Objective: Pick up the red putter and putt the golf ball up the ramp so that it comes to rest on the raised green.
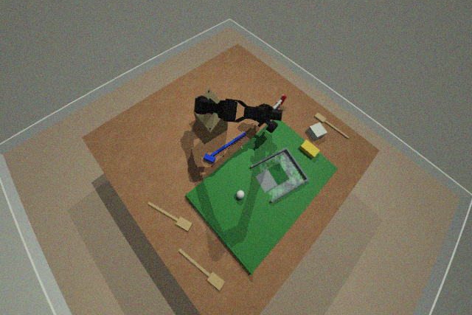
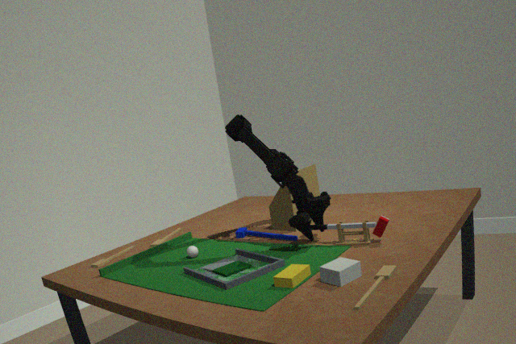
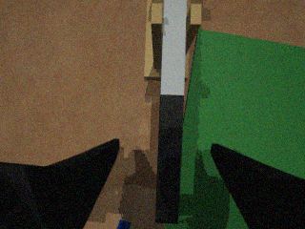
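The red putter lies across a wooden rack, red head at the far end. Its light shaft and black grip run toward my gripper. The gripper is open, pointing down, with the black grip between its fingers and a gap on each side in the wrist view. The white golf ball rests on the green mat. The grey ramp faces the ball and leads into the grey-walled green, which has a darker green square inside.
A blue putter lies close to the gripper, beside the mat. A yellow block and a white block stand near the mat's far edge. Wooden paddles lie around it.
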`<act>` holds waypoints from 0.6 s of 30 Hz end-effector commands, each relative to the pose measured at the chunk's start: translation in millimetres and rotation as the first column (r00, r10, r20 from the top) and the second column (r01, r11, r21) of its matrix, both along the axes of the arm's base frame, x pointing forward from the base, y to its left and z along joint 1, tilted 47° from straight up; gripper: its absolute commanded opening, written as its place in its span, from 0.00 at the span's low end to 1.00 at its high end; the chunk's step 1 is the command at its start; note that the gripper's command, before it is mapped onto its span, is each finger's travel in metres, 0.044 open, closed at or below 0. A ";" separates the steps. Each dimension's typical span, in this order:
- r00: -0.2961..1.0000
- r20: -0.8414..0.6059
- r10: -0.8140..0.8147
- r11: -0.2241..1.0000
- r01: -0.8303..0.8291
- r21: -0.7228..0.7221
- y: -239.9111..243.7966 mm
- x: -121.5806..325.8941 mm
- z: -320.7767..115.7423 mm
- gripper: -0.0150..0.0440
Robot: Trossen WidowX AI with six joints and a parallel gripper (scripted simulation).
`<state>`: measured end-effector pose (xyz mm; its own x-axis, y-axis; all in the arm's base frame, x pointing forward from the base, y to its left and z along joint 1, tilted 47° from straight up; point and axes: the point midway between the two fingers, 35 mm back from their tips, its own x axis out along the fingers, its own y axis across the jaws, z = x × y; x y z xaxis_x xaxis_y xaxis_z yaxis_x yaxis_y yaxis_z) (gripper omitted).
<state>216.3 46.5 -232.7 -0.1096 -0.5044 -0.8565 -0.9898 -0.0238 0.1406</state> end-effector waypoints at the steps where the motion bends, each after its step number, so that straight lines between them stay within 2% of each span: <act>1: 1.000 0.001 0.000 1.000 0.000 0.001 0.6 0.4 0.4 0.87; 13: 1.000 0.001 0.000 1.000 0.000 0.001 0.6 0.4 0.4 0.33; 18: 1.000 0.001 0.000 1.000 0.000 0.001 0.6 0.4 0.4 0.28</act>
<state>216.2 46.7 -232.6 -0.1099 -0.5042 -0.8566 -0.9897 -0.0236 0.1408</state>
